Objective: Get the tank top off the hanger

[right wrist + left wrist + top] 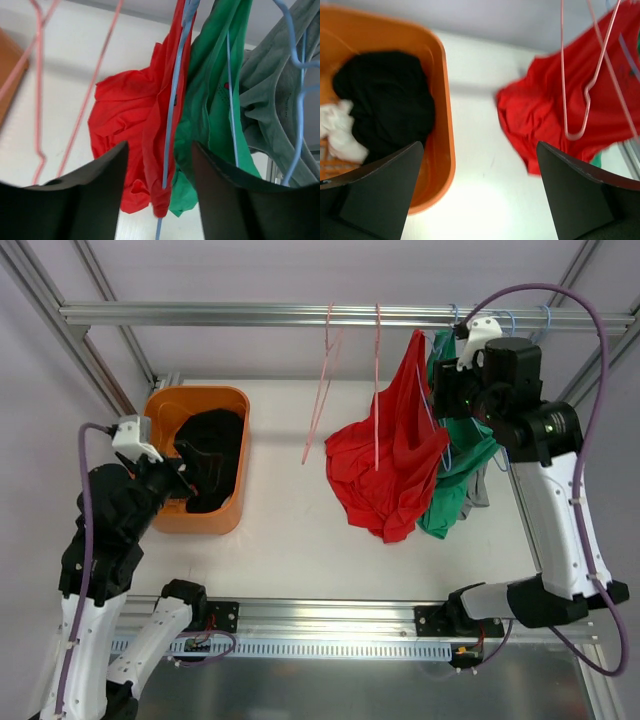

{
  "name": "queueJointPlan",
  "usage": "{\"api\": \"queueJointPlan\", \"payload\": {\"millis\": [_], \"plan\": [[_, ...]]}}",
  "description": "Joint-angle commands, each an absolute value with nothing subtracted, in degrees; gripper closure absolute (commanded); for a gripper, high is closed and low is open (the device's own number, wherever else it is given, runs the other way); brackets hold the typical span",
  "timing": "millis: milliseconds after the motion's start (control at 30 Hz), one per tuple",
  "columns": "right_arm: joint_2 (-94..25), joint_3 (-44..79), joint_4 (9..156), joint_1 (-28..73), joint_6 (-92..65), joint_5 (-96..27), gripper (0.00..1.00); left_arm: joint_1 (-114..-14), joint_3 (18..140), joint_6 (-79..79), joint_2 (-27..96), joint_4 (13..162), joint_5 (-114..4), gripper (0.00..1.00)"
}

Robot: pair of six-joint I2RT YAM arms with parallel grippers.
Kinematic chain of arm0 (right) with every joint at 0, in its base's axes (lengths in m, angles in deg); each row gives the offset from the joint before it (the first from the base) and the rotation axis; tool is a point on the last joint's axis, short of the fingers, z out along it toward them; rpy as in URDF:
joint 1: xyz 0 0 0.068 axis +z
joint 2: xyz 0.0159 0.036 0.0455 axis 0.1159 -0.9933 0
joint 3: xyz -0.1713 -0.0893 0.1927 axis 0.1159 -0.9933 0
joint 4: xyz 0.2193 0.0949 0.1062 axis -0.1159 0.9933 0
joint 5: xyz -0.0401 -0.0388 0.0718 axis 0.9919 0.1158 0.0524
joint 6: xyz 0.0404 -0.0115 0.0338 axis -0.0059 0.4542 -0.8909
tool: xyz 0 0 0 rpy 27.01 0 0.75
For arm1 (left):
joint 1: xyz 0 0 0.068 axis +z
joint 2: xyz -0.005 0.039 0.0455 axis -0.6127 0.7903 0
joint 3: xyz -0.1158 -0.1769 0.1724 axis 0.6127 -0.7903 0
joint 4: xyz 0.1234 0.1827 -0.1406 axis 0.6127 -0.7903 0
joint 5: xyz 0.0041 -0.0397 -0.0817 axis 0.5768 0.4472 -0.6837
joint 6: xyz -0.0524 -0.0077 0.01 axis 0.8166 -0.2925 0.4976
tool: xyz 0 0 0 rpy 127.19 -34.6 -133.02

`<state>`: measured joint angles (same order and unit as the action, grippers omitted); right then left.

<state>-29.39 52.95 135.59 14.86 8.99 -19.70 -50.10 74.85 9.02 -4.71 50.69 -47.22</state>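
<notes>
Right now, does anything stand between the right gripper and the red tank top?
Nothing visible does. In the right wrist view the red tank top and its blue hanger hang directly between the fingers of the right gripper. The green top hangs close beside, not in between.

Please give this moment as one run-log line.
left hand: open, at orange basket holding black garment; right hand: open around red tank top on blue hanger; removal: not yet done
</notes>
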Motion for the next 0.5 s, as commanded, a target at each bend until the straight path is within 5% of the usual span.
{"api": "queueJointPlan", "payload": {"millis": [0,100,233,300,333,467], "plan": [[-32.4,57.0,136.6,12.9,10.7,-21.2,0.47,-50.1,67.4,7.1,-7.3,50.0,-55.4,0.01],[-35.6,57.4,135.4,10.8,10.2,-21.6,0.57,-50.1,64.4,6.5,-10.2,49.7,-59.2,0.02],[-37.3,56.7,133.8,10.0,8.3,-24.4,0.83,-50.1,63.8,6.7,-11.6,49.6,-65.9,0.01],[-36.5,55.5,132.2,9.9,7.6,-24.7,0.87,-50.1,64.8,7.0,-11.5,49.3,-67.6,0.01],[-36.0,54.9,131.4,9.8,7.1,-24.5,0.97,-50.1,65.5,7.0,-11.3,49.3,-68.4,0.01],[-32.3,50.9,125.8,9.5,3.8,-25.5,1.0,-50.1,70.3,7.4,-9.4,49.4,-73.1,0.01]]}}
